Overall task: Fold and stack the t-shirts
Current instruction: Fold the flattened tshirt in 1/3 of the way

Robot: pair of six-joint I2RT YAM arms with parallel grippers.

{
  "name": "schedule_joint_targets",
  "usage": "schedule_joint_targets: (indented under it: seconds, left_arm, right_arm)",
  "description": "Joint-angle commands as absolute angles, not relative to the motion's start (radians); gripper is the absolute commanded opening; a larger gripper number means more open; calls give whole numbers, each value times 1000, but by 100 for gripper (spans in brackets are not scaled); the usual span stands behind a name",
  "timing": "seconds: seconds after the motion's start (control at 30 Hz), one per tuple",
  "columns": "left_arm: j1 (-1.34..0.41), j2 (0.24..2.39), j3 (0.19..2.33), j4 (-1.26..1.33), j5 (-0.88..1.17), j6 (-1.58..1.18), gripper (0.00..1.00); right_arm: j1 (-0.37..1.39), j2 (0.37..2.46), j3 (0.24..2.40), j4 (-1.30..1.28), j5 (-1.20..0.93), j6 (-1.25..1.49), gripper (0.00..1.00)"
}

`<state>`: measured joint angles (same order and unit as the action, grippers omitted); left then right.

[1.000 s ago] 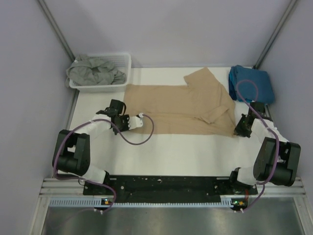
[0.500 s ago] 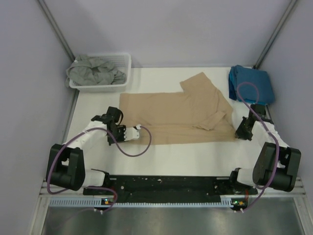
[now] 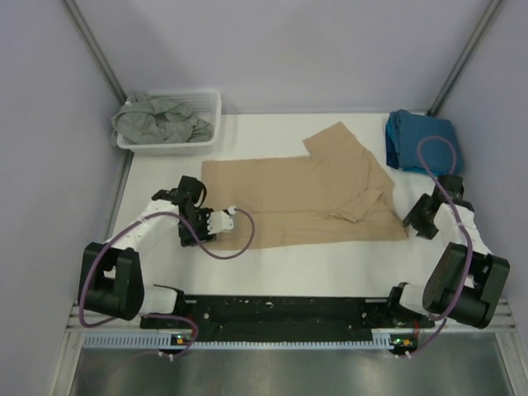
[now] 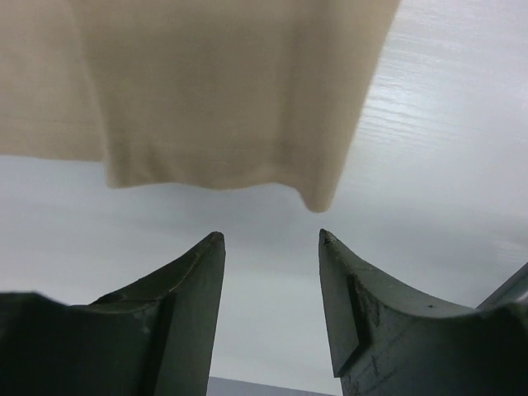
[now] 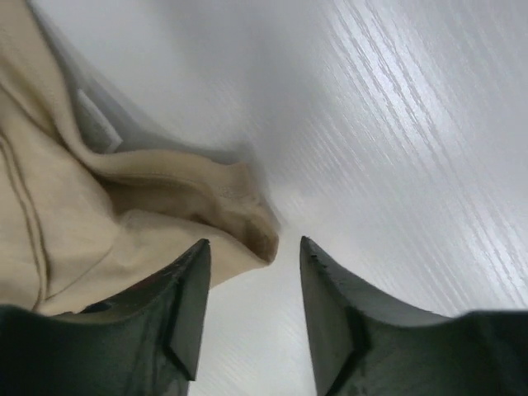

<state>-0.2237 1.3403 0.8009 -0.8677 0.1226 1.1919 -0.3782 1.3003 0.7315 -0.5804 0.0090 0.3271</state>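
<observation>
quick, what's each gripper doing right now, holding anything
left gripper: open, holding nothing; the tan t-shirt hem lies just beyond its fingertips
right gripper: open, holding nothing; a corner of the same shirt sits by its tips

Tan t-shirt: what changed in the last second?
Both arms pulled the tan t-shirt toward the near edge, then the left gripper and right gripper opened and released it. The teal t-shirt and the grey-green t-shirt in the basket stayed put.
</observation>
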Motion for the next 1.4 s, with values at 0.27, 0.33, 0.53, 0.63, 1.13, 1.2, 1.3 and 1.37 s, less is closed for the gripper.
schedule_joint_targets:
  seconds: [0.27, 0.33, 0.53, 0.63, 1.13, 1.2, 1.3, 1.37]
  left_arm:
    - [-112, 1391, 1066, -832, 241, 928, 56]
    - [-112, 1396, 1066, -822, 248, 913, 56]
    - [-112, 1408, 1060, -830, 259, 911, 57]
    - [-112, 1408, 1048, -822, 255, 913, 56]
    - [-112, 1414, 1017, -810, 236, 917, 57]
    - [-112, 1417, 1016, -810, 227, 920, 56]
    - [-112, 1416, 1012, -807, 218, 925, 57]
    - [-112, 1417, 1012, -807, 219, 925, 56]
  right_arm:
    - [31, 1268, 930, -623, -39, 443, 61]
    - [52, 1314, 924, -617, -72, 478, 61]
    - [58, 1405, 887, -526, -175, 577, 57]
    - [60, 1456, 858, -465, -227, 623, 50]
    - [61, 1548, 848, -405, -258, 643, 10]
    - [61, 1540, 845, -405, -255, 641, 4]
    - [64, 1534, 850, -405, -256, 637, 0]
    - [78, 1532, 870, -413, -241, 626, 0]
